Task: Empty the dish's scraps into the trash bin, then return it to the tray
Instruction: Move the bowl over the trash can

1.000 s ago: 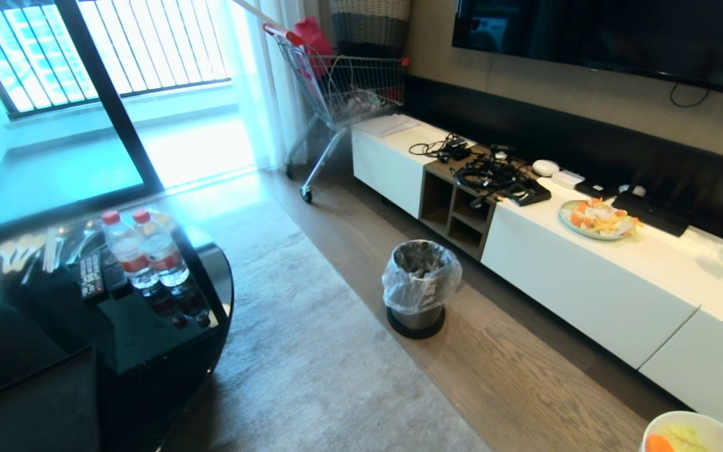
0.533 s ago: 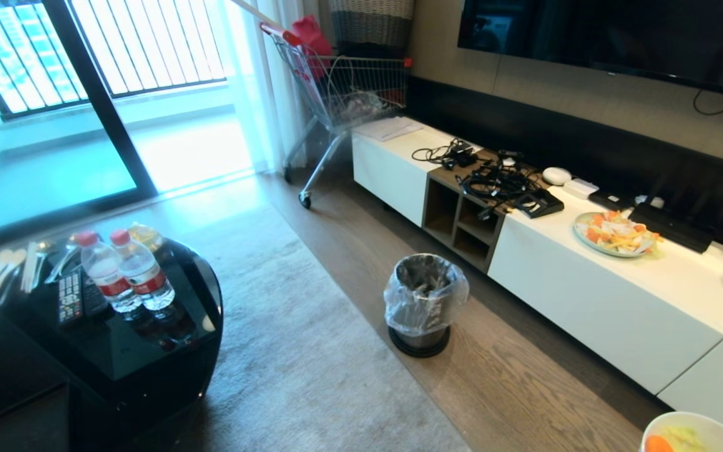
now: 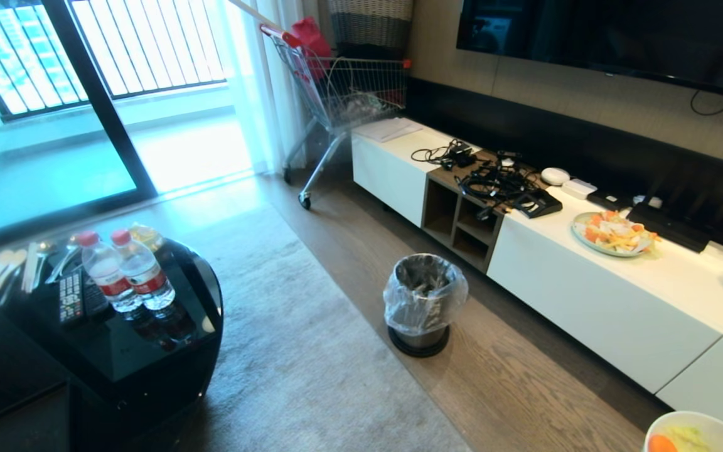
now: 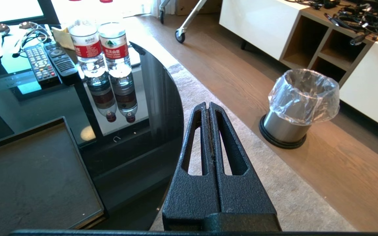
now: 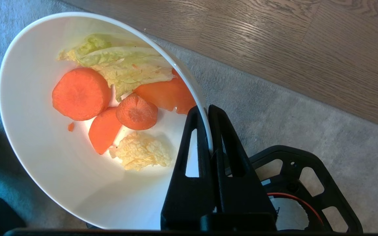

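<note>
1. The two clear plastic water bottles [image 4: 98,49] on the round glossy black tabletop [image 4: 162,95] carry red labels with white print too small to read; the two black remote controls [image 4: 49,62] beside them show only unreadable buttons.
2. The small silver-grey cylindrical trash bin [image 3: 423,304], lined with a crinkly clear bag, stands upright with its mouth facing up on the wooden floor [image 3: 512,376], between the grey carpet [image 3: 299,351] at left and the long white cabinet [image 3: 594,295] at right. Bare floor lies all around it.
3. The right gripper [image 5: 207,113] is clamped on the rim of the glossy white round bowl [image 5: 44,157], one finger inside and one outside. The bowl is at the near right, over the carpet edge and well short of the bin.
4. The bowl tilts slightly; the orange carrot slices and pale cabbage scraps [image 5: 120,101] lie inside.
5. The left gripper [image 4: 208,108], jaws pressed together and empty, hangs beside the tabletop edge, the flat matte black tray [image 4: 31,177] at its near left.
</note>
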`<state>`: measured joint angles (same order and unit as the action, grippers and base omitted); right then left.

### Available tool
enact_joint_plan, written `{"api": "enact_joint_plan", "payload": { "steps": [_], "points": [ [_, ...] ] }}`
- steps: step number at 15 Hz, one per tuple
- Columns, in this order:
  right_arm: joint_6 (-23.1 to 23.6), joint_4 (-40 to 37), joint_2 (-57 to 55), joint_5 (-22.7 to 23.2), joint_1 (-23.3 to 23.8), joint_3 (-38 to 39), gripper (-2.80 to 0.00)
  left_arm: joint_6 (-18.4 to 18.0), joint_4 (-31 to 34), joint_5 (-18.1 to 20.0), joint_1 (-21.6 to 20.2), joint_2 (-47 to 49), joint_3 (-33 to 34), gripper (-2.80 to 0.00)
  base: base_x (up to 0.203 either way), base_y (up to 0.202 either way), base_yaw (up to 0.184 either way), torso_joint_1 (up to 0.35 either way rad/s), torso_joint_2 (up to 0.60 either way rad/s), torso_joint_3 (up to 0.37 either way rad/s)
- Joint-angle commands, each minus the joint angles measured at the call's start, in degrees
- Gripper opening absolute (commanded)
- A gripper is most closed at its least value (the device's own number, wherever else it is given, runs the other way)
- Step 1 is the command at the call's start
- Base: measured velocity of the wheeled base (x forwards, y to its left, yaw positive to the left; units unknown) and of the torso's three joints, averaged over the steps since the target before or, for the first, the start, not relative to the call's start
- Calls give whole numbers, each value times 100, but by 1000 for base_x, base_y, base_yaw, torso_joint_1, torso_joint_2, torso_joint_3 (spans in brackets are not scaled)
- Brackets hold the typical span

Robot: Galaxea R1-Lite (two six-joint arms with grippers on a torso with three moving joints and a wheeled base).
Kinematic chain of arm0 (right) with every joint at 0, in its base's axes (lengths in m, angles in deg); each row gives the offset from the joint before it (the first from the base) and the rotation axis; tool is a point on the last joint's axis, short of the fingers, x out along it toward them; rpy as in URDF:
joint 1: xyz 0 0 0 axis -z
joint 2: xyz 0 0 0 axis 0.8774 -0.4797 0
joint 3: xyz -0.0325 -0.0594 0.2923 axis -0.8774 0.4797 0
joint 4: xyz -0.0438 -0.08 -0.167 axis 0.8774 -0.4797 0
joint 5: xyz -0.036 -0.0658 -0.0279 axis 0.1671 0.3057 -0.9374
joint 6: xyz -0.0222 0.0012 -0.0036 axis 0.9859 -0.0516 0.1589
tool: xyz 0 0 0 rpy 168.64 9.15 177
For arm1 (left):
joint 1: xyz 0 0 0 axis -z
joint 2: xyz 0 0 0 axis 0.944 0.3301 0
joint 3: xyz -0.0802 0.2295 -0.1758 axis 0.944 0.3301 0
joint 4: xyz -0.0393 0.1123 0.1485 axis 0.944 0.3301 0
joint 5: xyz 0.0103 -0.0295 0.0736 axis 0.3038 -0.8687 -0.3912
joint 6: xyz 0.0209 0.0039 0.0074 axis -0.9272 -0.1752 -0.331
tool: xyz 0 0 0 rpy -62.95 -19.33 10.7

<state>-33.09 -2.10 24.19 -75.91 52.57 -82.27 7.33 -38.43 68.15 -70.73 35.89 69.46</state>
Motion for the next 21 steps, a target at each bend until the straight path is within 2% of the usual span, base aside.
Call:
{"api": "enact_joint_plan", "payload": {
  "steps": [1,7,21],
  "points": [
    [-23,1,-5,-13,-2,0,-280,7,-1,-2,0,-2,0,-280,0,0,0,0,0,0],
    [-23,19,-5,-13,-38,17,-280,7,-1,-2,0,-2,0,-280,0,0,0,1,0,-50],
    [-25,19,-14,-4,-125,44,-280,7,-1,-2,0,-2,0,-280,0,0,0,2,1,-195]
  ]
}}
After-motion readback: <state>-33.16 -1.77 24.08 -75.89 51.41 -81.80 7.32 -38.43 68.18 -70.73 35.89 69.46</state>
